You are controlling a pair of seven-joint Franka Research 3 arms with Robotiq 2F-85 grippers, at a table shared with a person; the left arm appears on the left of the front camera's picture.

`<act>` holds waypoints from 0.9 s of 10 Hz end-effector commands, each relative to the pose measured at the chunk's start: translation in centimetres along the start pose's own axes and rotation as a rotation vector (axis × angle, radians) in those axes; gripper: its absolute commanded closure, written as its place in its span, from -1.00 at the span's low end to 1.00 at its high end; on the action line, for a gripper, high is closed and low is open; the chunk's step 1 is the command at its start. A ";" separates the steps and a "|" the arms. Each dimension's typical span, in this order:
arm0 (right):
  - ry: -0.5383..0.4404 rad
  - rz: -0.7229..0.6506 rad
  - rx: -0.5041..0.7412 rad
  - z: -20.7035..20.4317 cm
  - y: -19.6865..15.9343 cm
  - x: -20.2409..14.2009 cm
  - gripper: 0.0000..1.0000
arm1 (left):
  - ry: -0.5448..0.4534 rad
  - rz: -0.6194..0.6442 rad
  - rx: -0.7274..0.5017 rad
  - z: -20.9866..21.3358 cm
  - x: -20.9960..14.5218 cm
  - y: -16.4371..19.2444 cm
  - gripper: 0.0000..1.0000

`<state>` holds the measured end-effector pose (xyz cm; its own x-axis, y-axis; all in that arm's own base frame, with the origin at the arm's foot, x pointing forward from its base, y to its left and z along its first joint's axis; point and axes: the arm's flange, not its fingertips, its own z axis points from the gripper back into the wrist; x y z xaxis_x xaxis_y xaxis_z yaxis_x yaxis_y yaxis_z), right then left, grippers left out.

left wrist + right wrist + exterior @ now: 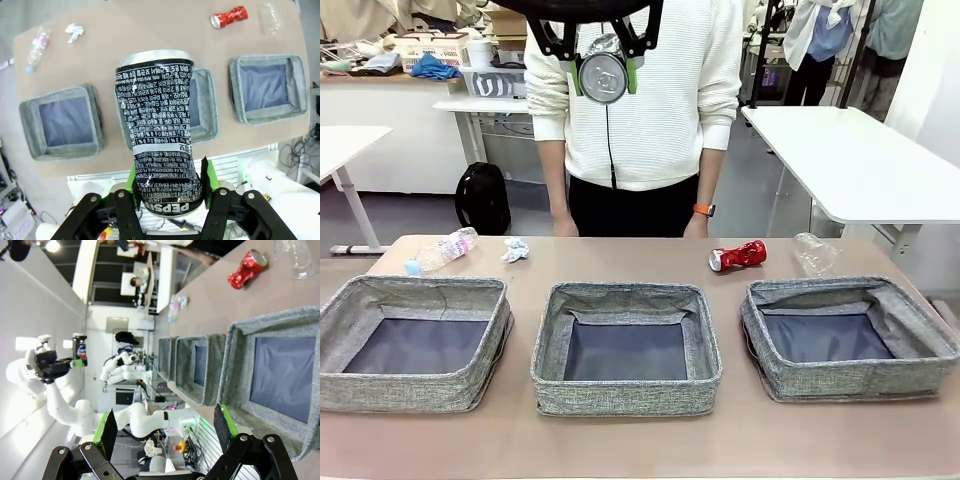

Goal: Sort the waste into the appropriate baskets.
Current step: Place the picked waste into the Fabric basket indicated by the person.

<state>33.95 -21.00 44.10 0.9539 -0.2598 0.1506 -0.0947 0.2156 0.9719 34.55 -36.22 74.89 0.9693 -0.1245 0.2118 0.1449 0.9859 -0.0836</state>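
Left gripper [170, 177] clamped on the dented silver-black can [155, 115], high above the middle basket [625, 385]; right gripper [165, 424] spread wide, empty, near the right-hand basket [240, 350]. Risk: dropped from this height, the can may strike a soft wall and bounce out onto the table [620, 450]

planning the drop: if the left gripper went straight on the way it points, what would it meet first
Probably the middle basket: the left gripper, shut on the silver-black can, points down at it from high above, nothing between.
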 end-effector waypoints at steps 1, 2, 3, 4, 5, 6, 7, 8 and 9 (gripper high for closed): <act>0.008 0.029 0.005 0.0 0.1 -0.1 -1.00 | -0.004 0.013 0.007 0.1 -0.4 0.4 -0.13; 0.008 0.029 0.005 0.0 0.1 -0.1 -1.00 | -0.004 0.013 0.007 0.1 -0.4 0.4 -0.13; 0.008 0.029 0.005 0.0 0.1 -0.1 -1.00 | -0.004 0.013 0.007 0.1 -0.4 0.4 -0.13; 0.008 0.029 0.005 0.0 0.1 -0.1 -1.00 | -0.004 0.013 0.007 0.1 -0.4 0.4 -0.13; 0.008 0.029 0.005 0.0 0.1 -0.1 -1.00 | -0.004 0.013 0.007 0.1 -0.4 0.4 -0.13; 0.008 0.029 0.005 0.0 0.1 -0.1 -1.00 | -0.004 0.013 0.007 0.1 -0.4 0.4 -0.13; 0.008 0.029 0.005 0.0 0.1 -0.1 -1.00 | -0.004 0.013 0.007 0.1 -0.4 0.4 -0.13; 0.008 0.029 0.005 0.0 0.1 -0.1 -1.00 | -0.004 0.013 0.007 0.1 -0.4 0.4 -0.13; 0.008 0.029 0.005 0.0 0.1 -0.1 -1.00 | -0.004 0.013 0.007 0.1 -0.4 0.4 -0.13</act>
<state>33.95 -21.00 44.10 0.9538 -0.2597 0.1508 -0.0949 0.2157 0.9718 34.55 -36.23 74.89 0.9693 -0.1246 0.2118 0.1450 0.9859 -0.0836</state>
